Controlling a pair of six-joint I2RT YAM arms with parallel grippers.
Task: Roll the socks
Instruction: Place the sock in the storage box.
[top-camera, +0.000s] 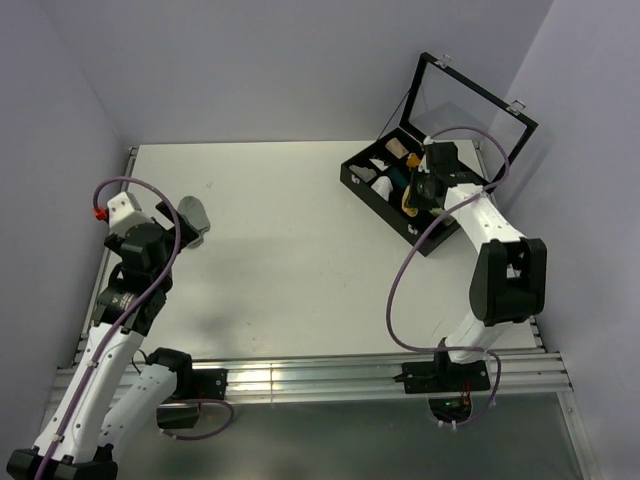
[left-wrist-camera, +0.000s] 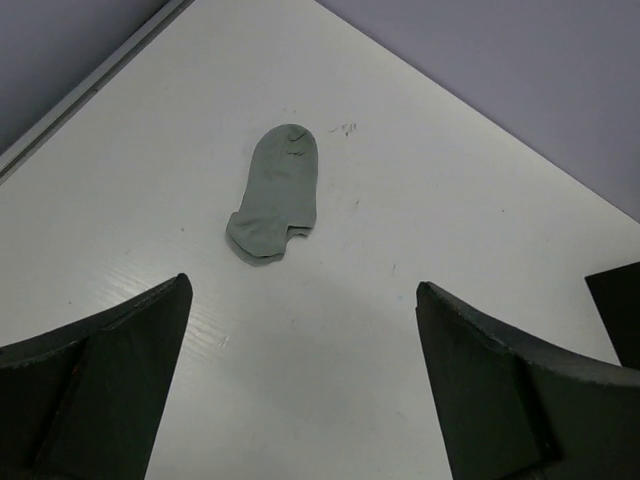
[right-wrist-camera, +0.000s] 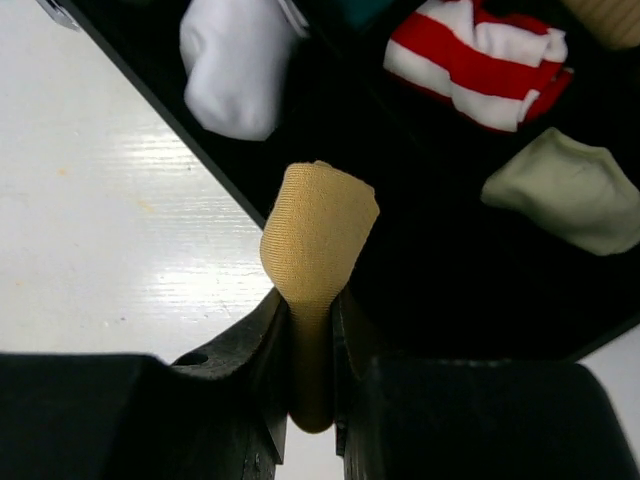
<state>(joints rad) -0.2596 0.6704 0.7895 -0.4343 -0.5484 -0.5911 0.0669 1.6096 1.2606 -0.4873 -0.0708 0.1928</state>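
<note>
The short grey sock (left-wrist-camera: 277, 192) lies flat on the white table, also seen in the top view (top-camera: 195, 212). My left gripper (left-wrist-camera: 302, 285) is open and empty just short of it, above the table (top-camera: 178, 232). My right gripper (right-wrist-camera: 312, 300) is shut on the mustard-yellow sock (right-wrist-camera: 318, 235), which sticks up bunched between the fingers. It holds the sock over the near edge of the black case (top-camera: 408, 203). A white fabric piece (right-wrist-camera: 235, 70) lies in a case compartment; I see no stripes on it.
The black compartmented case (top-camera: 372, 197) stands at the back right with its glass lid (top-camera: 470, 110) raised. It holds a red-and-white roll (right-wrist-camera: 480, 55), a pale green roll (right-wrist-camera: 565, 190) and other small rolls. Purple walls close in the table.
</note>
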